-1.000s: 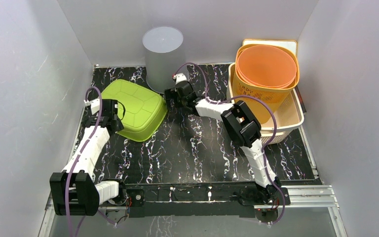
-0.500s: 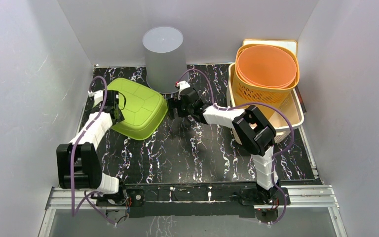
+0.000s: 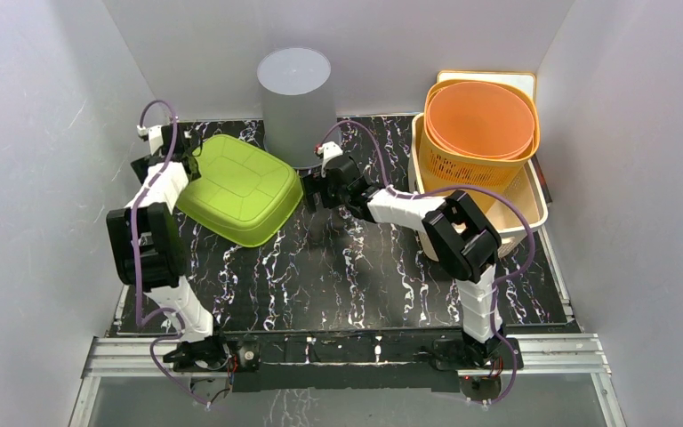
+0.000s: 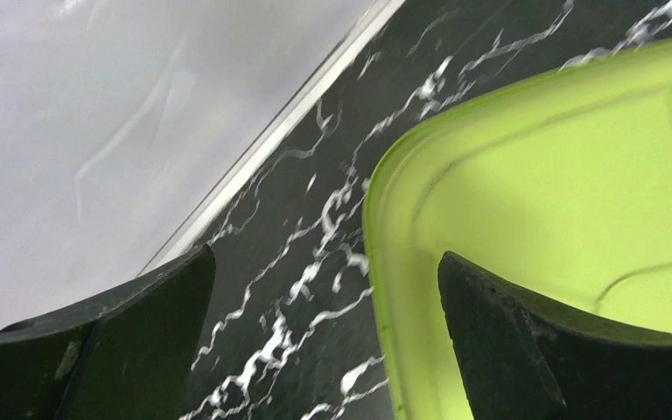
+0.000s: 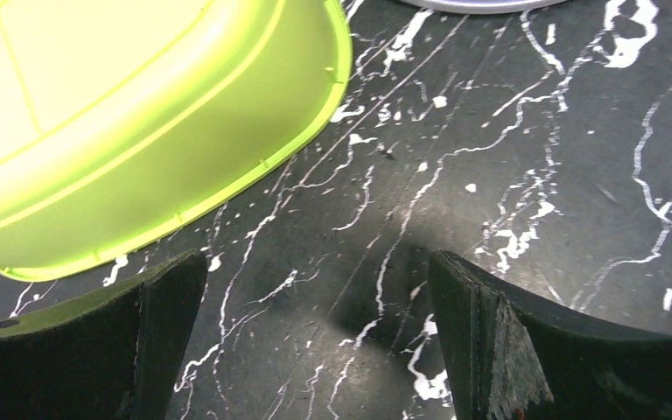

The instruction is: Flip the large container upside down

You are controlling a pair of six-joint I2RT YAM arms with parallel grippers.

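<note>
The left tool [image 3: 185, 164] sits at the far left of the black marble tabletop [image 3: 347, 267], close to the white side wall [image 3: 53, 133]. Its fingers are spread wide and hold nothing. The overhead view shows only that it is just beside the left rear corner of the green basin [image 3: 236, 187]. The left wrist view shows more: that rounded corner [image 4: 560, 192] lies between the spread fingers of the left tool [image 4: 328, 341], the right finger [image 4: 560, 350] crosses in front of the basin's wall, and the left finger is over a bare strip of tabletop [image 4: 297, 289] that runs along the wall's foot [image 4: 96, 105].

The basin lies upside down left of centre, with its ribbed base up and its rim on the tabletop. From above, a wide stretch of bare marble lies in front of it, toward the arm bases.

The right tool [image 3: 309, 190] is just off the basin's right edge, in front of the upturned grey bin [image 3: 295, 98]. In the right wrist view the right tool [image 5: 315, 341] is likewise spread and holds nothing. The basin's flared rim [image 5: 122, 114] is ahead and to the left, apart from both fingers, and only bare marble lies between them.

At the far right, an orange perforated basket [image 3: 476, 169] stands in a cream tub [image 3: 534, 213] against the right wall.
</note>
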